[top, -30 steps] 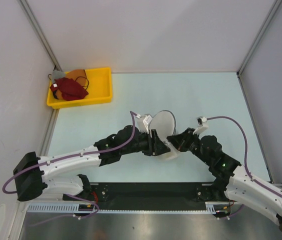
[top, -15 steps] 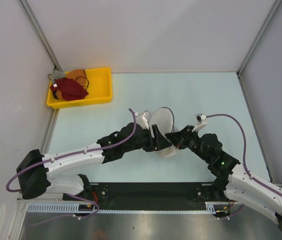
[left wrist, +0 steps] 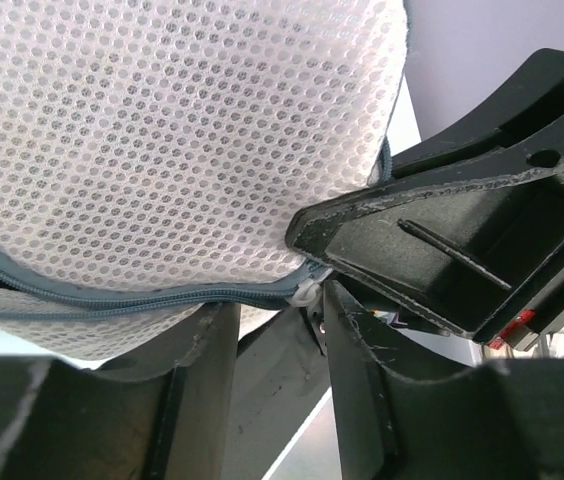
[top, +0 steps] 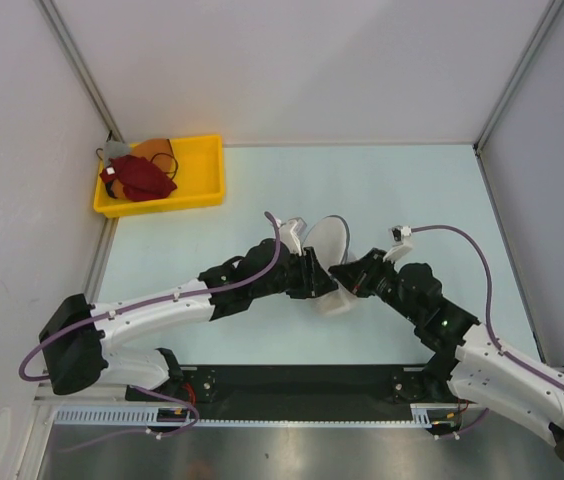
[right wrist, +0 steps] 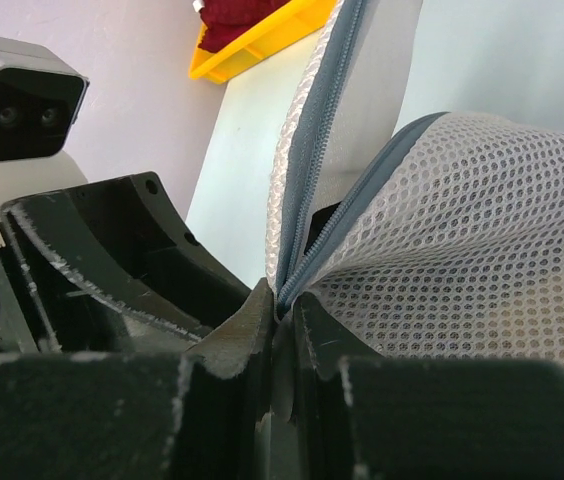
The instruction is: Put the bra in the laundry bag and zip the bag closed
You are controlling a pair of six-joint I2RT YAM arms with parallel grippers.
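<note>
At mid-table, right pincer (right wrist: pixel 282 335) clamped on laundry bag (right wrist: pixel 462 230), left pincer (left wrist: pixel 277 315) apart.

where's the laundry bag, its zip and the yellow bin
laundry bag (top: pixel 328 240), top external view, mesh of the raised half
zip (left wrist: pixel 162 297), left wrist view, grey band along the seam
yellow bin (top: pixel 198 168), top external view, bare floor

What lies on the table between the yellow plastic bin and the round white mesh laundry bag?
Only bare pale green table, seen in the top view, between the yellow plastic bin and the round white mesh laundry bag.
</note>
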